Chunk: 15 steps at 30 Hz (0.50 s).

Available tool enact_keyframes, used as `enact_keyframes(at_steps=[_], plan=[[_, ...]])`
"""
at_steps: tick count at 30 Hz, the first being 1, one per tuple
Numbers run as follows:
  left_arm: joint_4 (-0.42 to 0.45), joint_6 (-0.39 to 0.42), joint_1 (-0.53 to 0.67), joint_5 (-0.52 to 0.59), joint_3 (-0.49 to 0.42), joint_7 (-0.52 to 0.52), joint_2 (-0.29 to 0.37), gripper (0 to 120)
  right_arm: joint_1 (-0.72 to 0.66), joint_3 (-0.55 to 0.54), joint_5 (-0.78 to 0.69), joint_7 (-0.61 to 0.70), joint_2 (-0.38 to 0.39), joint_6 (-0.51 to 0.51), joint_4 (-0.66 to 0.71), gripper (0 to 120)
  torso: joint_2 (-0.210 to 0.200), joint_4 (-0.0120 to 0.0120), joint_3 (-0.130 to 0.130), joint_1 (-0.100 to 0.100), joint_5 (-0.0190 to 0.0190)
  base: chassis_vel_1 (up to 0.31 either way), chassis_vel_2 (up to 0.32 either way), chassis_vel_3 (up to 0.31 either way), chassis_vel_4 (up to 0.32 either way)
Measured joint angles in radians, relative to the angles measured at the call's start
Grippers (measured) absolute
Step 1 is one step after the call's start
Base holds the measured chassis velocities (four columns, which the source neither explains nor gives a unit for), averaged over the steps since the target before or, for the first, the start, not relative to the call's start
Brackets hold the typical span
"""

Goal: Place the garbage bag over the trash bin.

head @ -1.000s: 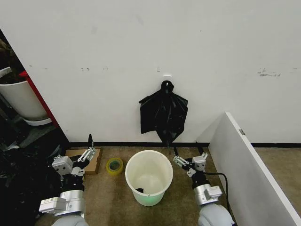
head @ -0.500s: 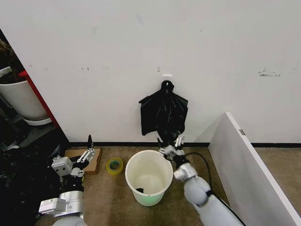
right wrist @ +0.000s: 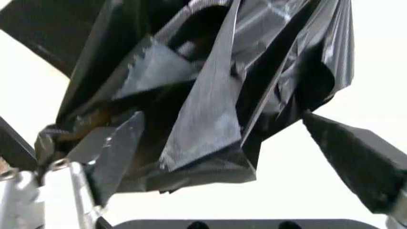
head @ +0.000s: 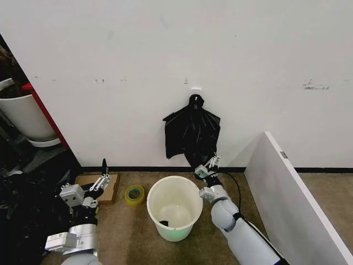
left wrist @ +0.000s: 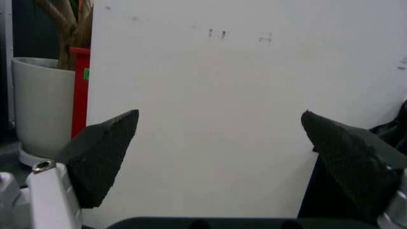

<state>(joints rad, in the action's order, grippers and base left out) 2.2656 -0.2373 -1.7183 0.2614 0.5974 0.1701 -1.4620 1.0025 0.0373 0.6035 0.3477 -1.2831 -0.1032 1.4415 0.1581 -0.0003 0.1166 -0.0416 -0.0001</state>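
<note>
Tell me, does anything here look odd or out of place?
Mostly tidy. A small dark scrap lies inside the otherwise empty trash bin, and a tape roll sits loose on the floor beside it.

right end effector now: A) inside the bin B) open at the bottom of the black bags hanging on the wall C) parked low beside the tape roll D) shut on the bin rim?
B: the right end effector is spread open at the lower edge of the hanging black bags, above the trash bin.
</note>
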Motion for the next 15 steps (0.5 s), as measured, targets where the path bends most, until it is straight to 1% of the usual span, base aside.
enact_keyframes(at_steps=[1,5,6,7,8,9,11,12,13,14,15], plan=[[0.000,0.000,0.000,-0.005,-0.004,0.000,-0.003,100,-0.003,0.002,0.000,-0.002,-0.002,-0.001,-0.010,83,0.000,0.0000,0.000,0.000,0.0000,0.000,0.000,0.000,0.000],[0.002,0.000,-0.003,-0.011,-0.007,0.000,-0.008,100,-0.014,0.006,-0.002,-0.005,-0.014,-0.004,-0.032,66,0.000,0.0002,0.000,0.000,0.0000,0.000,0.000,0.000,0.000],[0.002,0.000,-0.003,-0.011,-0.007,0.000,-0.008,100,-0.014,0.006,-0.002,-0.005,-0.014,-0.004,-0.032,66,0.000,0.0002,0.000,0.000,0.0000,0.000,0.000,0.000,0.000],[0.003,0.000,-0.004,-0.012,-0.006,0.000,-0.007,100,-0.016,0.007,-0.003,-0.006,-0.016,-0.008,-0.037,62,0.000,0.0002,0.000,0.000,0.0000,0.000,0.000,0.000,0.000],[0.003,0.000,-0.005,-0.012,-0.005,0.000,-0.007,100,-0.016,0.008,-0.005,-0.006,-0.016,-0.009,-0.038,59,0.000,0.0002,0.000,0.000,0.0000,0.000,0.000,0.000,0.000],[0.003,0.000,-0.006,-0.012,-0.003,0.001,-0.007,100,-0.016,0.009,-0.010,-0.006,-0.016,-0.014,-0.039,53,0.000,0.0001,0.000,0.000,0.0001,0.000,0.000,0.000,0.000],[0.003,0.000,-0.006,-0.011,-0.002,0.003,-0.006,100,-0.015,0.009,-0.017,-0.006,-0.015,-0.016,-0.038,45,0.000,0.0002,0.000,0.000,0.0001,0.000,0.000,0.000,0.000],[0.003,0.000,-0.006,-0.011,-0.002,0.004,-0.007,100,-0.013,0.009,-0.024,-0.005,-0.014,-0.017,-0.036,41,0.000,0.0002,0.000,0.000,0.0000,0.000,0.000,0.000,0.000],[0.003,0.000,-0.006,-0.011,-0.002,0.004,-0.007,100,-0.013,0.009,-0.024,-0.005,-0.014,-0.017,-0.036,41,0.000,0.0002,0.000,0.000,0.0000,0.000,0.000,0.000,0.000],[0.002,-0.001,-0.005,-0.011,-0.002,0.004,-0.007,100,-0.009,0.008,-0.040,-0.003,-0.012,-0.017,-0.029,34,0.000,0.0001,0.000,0.000,0.0000,0.000,0.000,0.000,0.000],[0.002,-0.001,-0.005,-0.011,-0.003,0.004,-0.008,100,-0.008,0.007,-0.047,-0.002,-0.011,-0.017,-0.026,33,0.000,0.0001,0.000,0.000,0.0000,0.000,0.000,0.000,0.000]])
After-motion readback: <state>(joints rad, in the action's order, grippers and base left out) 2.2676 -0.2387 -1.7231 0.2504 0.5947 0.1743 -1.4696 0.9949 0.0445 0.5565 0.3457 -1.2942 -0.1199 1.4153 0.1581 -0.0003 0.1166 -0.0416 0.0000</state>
